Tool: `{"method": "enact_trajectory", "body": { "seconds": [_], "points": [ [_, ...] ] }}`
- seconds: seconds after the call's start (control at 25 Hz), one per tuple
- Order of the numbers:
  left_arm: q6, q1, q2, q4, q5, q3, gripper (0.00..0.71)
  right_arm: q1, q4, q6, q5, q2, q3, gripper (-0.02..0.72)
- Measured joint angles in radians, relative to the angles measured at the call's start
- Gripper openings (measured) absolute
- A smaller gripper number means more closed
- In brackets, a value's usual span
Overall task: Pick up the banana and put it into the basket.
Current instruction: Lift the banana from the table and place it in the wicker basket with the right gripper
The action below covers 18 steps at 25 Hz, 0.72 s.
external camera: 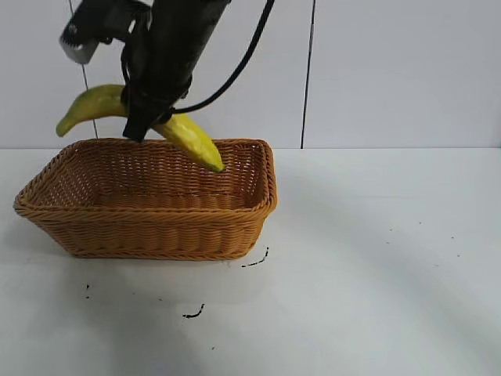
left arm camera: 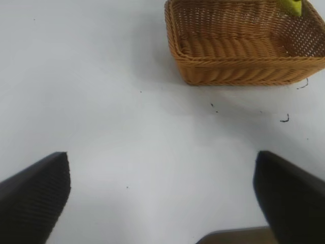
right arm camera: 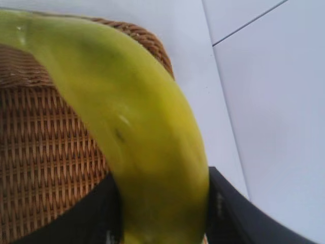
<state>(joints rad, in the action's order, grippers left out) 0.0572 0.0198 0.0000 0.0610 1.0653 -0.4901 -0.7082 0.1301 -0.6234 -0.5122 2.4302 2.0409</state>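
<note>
Wicker basket (external camera: 149, 200) on the white table (external camera: 376, 266), with bare tabletop around its rim. The right gripper (external camera: 149, 117) pinches the banana (external camera: 188, 135) mid-length above the basket's far rim, one tip dipping inside. The left gripper (left arm camera: 162, 198), fingers spread, sits well apart from the basket.

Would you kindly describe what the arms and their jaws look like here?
The right arm is glossy black with a grey block at its wrist and a black cable looping off it. The left gripper shows two broad, matte black jaws with a finely ribbed texture.
</note>
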Motion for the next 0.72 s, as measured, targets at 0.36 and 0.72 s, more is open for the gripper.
{"method": "enact_trajectory", "body": {
  "seconds": [0.36,0.72],
  "points": [
    [0.000,0.000,0.000,0.000,0.000,0.000,0.695,0.000,0.011,0.000,0.015,0.025,0.000,0.321],
    [0.000,0.000,0.000,0.000,0.000,0.000,0.695,0.000,0.011,0.063,0.017,-0.013,0.000,0.585]
  ]
}}
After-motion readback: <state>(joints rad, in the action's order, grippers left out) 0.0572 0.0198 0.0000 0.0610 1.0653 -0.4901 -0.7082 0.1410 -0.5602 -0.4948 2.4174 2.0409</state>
